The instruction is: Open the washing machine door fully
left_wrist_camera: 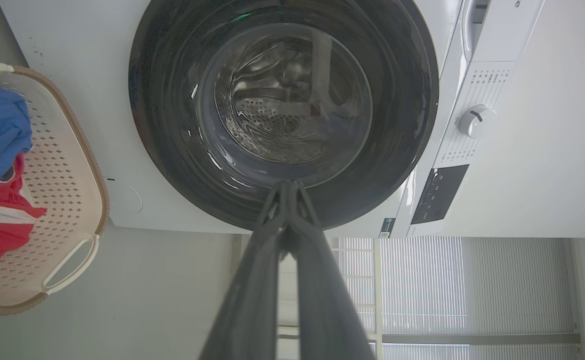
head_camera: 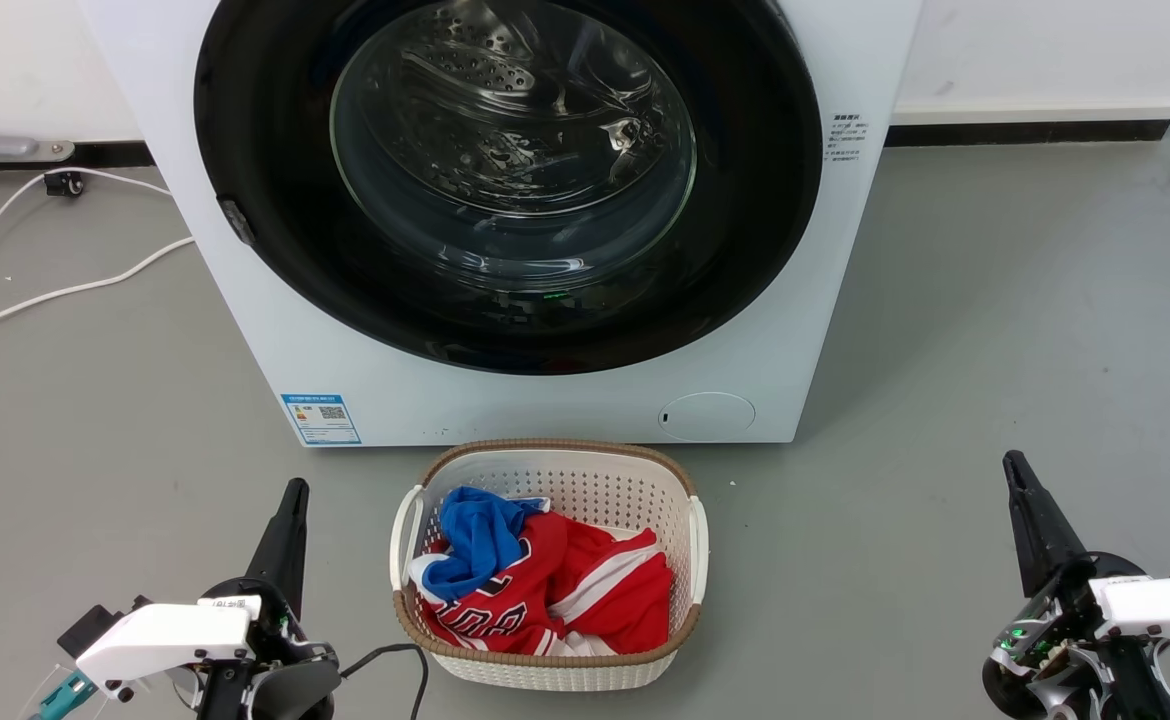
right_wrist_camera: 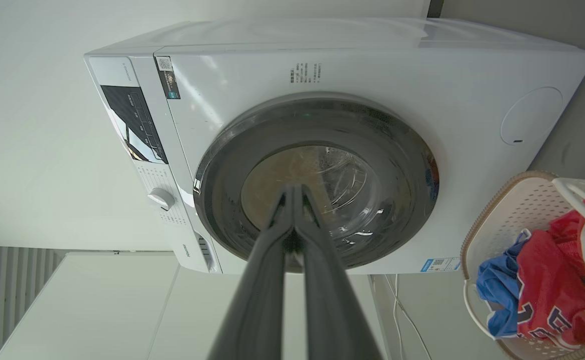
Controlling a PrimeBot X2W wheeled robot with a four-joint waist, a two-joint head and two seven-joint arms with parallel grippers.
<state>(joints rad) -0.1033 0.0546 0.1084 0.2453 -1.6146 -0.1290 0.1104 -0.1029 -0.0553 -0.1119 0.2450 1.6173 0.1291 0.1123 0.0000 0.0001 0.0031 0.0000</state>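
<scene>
Left gripper (head_camera: 294, 492), lower left: fingers together, holding nothing. Right gripper (head_camera: 1014, 466), lower right: fingers likewise pressed together. Laundry basket (head_camera: 555, 447) between them, holding red and blue garments (head_camera: 545, 590). Washing machine door (head_camera: 510, 170): behind basket, shut flush on white machine (head_camera: 245, 330), well apart from both grippers.

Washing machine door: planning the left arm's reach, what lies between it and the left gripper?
Head view: only bare floor lies between left gripper and washing machine door; the basket sits aside.
</scene>
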